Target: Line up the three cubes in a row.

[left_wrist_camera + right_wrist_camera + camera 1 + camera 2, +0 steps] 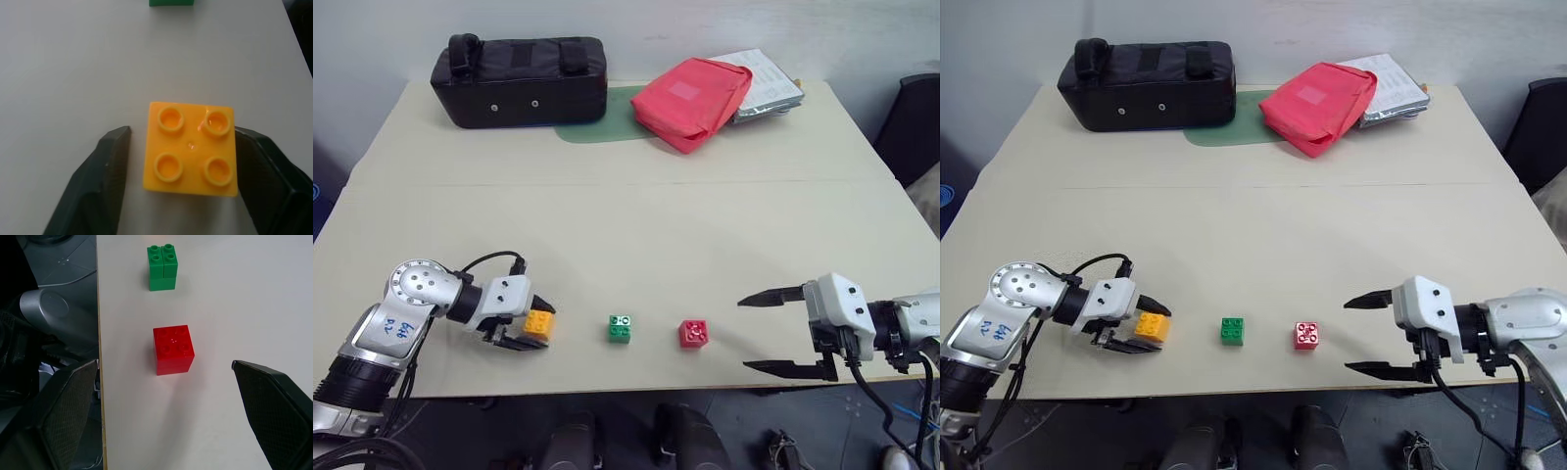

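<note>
Here, near the front edge of the table [636, 245], three studded cubes sit in a rough row. The orange-yellow cube [539, 324] is at the left end, studs up, resting on the table between the two black fingers of the left pincer [530, 329]. In the left wrist view one finger [266, 176] touches the cube's side while the other finger stands just apart from it, a strip of table showing between them, so the pincer is loosened rather than clenched on the cube. Beside it to the right is the green cube [620, 328], and just past that the red cube [693, 333]; the three are apart from one another with similar gaps, the red one turned slightly askew.

The right pincer [769, 333] hangs to the right of the red cube, near it but not touching, its fingers spread wide with nothing between them. In the right wrist view the red cube [173, 349] lies ahead between the spread fingers, the green cube [162, 267] further on.

At the far side of the table a black bag [521, 80] lies closed, on its side. To its right a red pouch [693, 100] rests partly on a green mat [607, 122] and partly on a stack of papers [766, 84]. Whether either holds anything cannot be told.
</note>
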Robot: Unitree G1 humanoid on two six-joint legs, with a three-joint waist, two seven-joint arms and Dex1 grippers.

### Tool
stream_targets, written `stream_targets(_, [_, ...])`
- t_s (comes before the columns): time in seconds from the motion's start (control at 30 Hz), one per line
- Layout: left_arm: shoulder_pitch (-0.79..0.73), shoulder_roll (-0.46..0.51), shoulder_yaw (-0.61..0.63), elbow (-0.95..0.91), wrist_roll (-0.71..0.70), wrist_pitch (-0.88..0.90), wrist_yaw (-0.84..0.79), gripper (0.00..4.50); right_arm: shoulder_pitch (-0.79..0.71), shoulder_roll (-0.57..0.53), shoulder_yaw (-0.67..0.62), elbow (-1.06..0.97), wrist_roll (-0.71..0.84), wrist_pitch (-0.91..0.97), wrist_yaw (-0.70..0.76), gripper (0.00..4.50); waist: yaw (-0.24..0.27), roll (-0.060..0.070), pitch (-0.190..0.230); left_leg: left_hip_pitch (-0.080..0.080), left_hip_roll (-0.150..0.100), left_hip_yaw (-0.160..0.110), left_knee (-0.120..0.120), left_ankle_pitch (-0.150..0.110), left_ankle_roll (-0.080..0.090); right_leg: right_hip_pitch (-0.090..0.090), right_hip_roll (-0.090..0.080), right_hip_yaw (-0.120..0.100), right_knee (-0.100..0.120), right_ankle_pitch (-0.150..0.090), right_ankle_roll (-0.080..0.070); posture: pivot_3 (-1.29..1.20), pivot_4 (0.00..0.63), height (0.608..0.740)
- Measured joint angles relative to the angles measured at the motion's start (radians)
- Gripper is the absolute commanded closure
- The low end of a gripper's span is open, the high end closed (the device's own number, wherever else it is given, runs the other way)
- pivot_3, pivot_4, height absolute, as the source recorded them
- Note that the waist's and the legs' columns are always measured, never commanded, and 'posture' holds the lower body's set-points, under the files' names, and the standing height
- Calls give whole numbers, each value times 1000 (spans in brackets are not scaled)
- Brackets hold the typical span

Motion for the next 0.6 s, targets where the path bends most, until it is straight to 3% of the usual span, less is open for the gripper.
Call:
stream_targets(0.03, [16, 7, 7, -26, -20, 28, -6, 10, 3, 0, 0, 0, 0, -6, 2, 0, -1, 0, 0, 0, 0, 0, 0, 0, 0, 0, 0, 0, 0, 0, 0, 0, 150, 740])
stream_targets(0.13, [47, 47, 48, -78, -81, 86, -28, 10, 20, 0, -2, 11, 0, -18, 16, 0, -2, 0, 0, 0, 0, -1, 0, 0, 0, 0, 0, 0, 0, 0, 0, 0, 150, 740])
stream_targets(0.3, [135, 165, 232, -149, -230, 214, -80, 10, 71, -23, -75, 116, 2, -42, 94, 0, -3, 0, 0, 0, 0, -1, 0, 0, 0, 1, 0, 0, -1, 0, -1, 0, 150, 740])
stream_targets(0.6, [194, 305, 479, -80, -313, 299, -141, 10, 88, -93, -261, 271, 65, -8, 226, 0, -4, 1, 0, 2, 0, -1, 0, -1, -1, 1, 0, 0, -2, -2, -3, 0, 150, 740])
